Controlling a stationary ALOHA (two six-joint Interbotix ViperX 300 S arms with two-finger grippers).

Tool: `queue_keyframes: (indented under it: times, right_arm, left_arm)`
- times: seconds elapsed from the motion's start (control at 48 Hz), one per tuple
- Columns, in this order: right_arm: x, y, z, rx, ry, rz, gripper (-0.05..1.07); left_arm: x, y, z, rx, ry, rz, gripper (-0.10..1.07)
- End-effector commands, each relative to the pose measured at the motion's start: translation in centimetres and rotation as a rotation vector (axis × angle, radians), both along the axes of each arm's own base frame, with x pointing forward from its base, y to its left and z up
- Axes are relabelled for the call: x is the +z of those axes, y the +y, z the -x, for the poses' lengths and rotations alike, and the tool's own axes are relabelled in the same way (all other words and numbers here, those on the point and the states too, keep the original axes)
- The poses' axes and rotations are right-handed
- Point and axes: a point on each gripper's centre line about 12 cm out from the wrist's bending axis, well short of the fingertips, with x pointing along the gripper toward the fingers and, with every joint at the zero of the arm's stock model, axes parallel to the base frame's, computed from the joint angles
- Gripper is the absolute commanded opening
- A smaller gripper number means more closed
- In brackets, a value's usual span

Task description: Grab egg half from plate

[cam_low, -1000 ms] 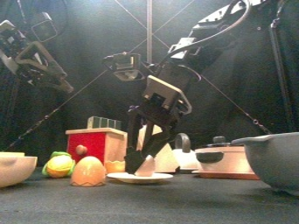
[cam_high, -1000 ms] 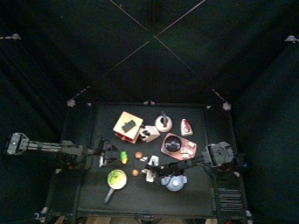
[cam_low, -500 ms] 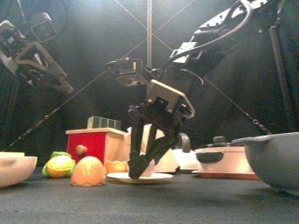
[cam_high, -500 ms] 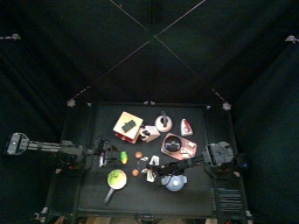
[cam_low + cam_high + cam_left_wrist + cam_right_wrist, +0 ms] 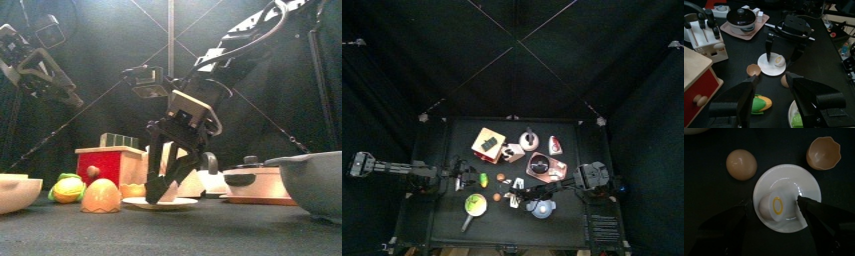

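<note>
The egg half point(image 5: 777, 208), white with a yellow ring on its cut face, lies on a small white plate point(image 5: 804, 183). My right gripper point(image 5: 775, 203) is open, low over the plate, with one jaw on each side of the egg half and not closed on it. In the front view this gripper point(image 5: 168, 192) reaches down to the plate point(image 5: 158, 205) and its jaws hide part of the egg half. The left wrist view shows the plate point(image 5: 767, 66) and the egg half point(image 5: 779, 61) beneath the right arm. My left gripper point(image 5: 771, 80) is open and empty, held back from the plate.
An upturned brown eggshell half and a broken eggshell point(image 5: 823, 153) lie beside the plate. A red box point(image 5: 110, 165), a grey bowl point(image 5: 314, 180), a corn cob point(image 5: 761, 104) and a tray with a light-coloured pot with a black lid point(image 5: 743, 17) stand around.
My right gripper, already low at the plate, has shifted a little until its open jaws straddle the egg half. The left arm has barely moved.
</note>
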Motion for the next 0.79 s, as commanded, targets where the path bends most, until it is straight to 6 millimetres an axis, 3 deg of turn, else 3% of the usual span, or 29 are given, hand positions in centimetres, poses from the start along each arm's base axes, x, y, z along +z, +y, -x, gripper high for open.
queue_keyframes:
  times: [0.0,0.292,0.583,0.771]
  right_arm:
    - [1.25,-0.11,-0.34,-0.003,-0.033,-0.009,1.0]
    - [1.21,0.02,-0.29,0.0,-0.032,-0.008,0.98]
    - [1.21,0.02,-0.29,-0.001,-0.032,-0.009,0.78]
    - [1.66,0.0,-0.31,-0.003,-0.04,-0.009,0.71]
  left_arm:
    - [0.5,-0.05,-0.28,-0.005,-0.018,-0.004,0.86]
    - [0.5,-0.05,-0.28,-0.004,-0.018,-0.002,0.86]
    - [0.5,-0.05,-0.28,-0.004,-0.018,-0.001,0.86]
    - [0.5,-0.05,-0.28,-0.004,-0.018,-0.001,0.86]
